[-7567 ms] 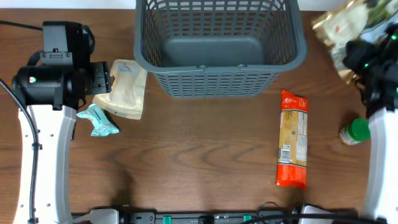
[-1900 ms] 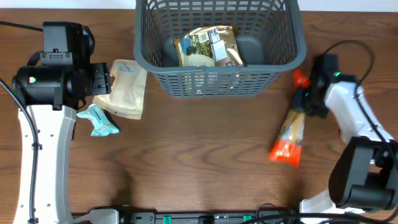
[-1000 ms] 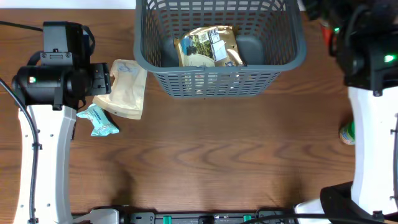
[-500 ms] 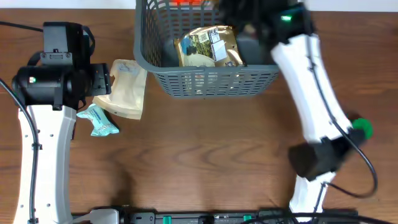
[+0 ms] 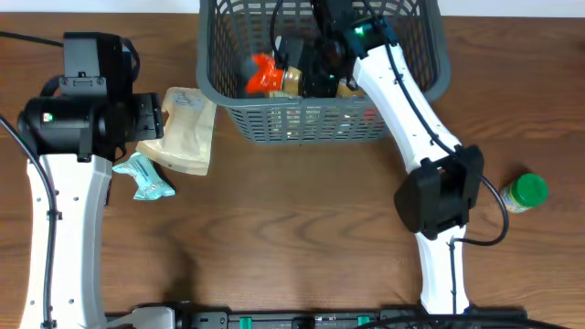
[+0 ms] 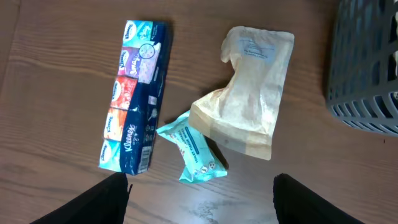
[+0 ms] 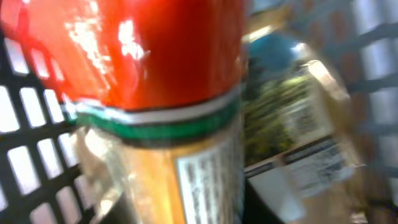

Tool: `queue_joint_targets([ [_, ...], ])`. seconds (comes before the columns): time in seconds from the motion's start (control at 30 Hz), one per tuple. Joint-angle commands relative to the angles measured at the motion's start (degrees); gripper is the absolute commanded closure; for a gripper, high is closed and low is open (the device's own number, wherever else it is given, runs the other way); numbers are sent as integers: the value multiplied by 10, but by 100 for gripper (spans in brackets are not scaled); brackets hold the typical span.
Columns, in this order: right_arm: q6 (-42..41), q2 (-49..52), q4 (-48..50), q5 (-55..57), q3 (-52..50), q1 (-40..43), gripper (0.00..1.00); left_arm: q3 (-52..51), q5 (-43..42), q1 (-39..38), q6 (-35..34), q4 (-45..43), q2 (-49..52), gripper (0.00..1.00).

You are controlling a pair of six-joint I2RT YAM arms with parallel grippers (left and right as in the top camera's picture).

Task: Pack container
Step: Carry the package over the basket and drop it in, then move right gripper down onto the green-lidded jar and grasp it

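Note:
The dark grey lattice container [image 5: 420, 82] stands at the table's far middle; its corner shows in the left wrist view [image 6: 367, 68]. My right gripper [image 5: 311, 73] reaches inside it, opening to let go of a long red-ended clear package [image 5: 265, 75], which fills the right wrist view [image 7: 161, 81], with the gripper [image 7: 186, 208] around its lower part. A gold bag [image 7: 298, 124] lies in the container under the package. My left gripper [image 5: 151, 114] is open and empty left of the container, hovering [image 6: 200, 186] above the table.
Left of the container lie a tan pouch [image 6: 249, 106], a teal packet [image 6: 193, 149] and a blue tissue pack [image 6: 134, 96]. The pouch [image 5: 187, 132] and packet [image 5: 146, 178] also show overhead. A green-lidded jar [image 5: 526, 192] stands at the right.
The gold bag went into the container. My right gripper then took the red-ended package off the table, carried it over the rim and lowered it inside. The left arm has not moved.

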State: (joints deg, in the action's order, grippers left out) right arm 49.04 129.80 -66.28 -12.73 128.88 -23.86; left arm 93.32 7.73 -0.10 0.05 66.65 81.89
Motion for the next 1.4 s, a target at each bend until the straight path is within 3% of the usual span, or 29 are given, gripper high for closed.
queue_joint_targets([
  [0.0,4,3,-14,-13,19,-1,46,7,5,2,3,2,3,27],
  [0.13,-16,-7,-12,-13,21,-3,40,7,5,2,3,2,3,27],
  [0.17,-28,-13,-8,-13,24,-3,23,7,5,2,3,3,3,26],
  [0.2,-42,-22,-5,-13,29,-3,19,7,5,2,3,4,3,27],
  [0.4,-108,-91,11,-4,111,3,17,7,5,2,3,6,3,27],
  [0.57,-382,-137,25,127,197,59,12,7,5,2,3,6,3,27],
  [0.7,-647,-177,-93,216,228,159,14,7,5,2,3,6,3,27],
  [0.87,-801,-212,-236,216,228,306,9,7,5,2,3,5,3,27],
  [1.0,-823,-212,-307,194,226,402,2,7,5,2,3,5,3,27],
  [1.17,-777,-219,-311,124,177,493,1,7,5,2,3,5,3,27],
  [1.37,-724,-280,-310,104,11,558,1,7,5,2,3,6,3,27],
])
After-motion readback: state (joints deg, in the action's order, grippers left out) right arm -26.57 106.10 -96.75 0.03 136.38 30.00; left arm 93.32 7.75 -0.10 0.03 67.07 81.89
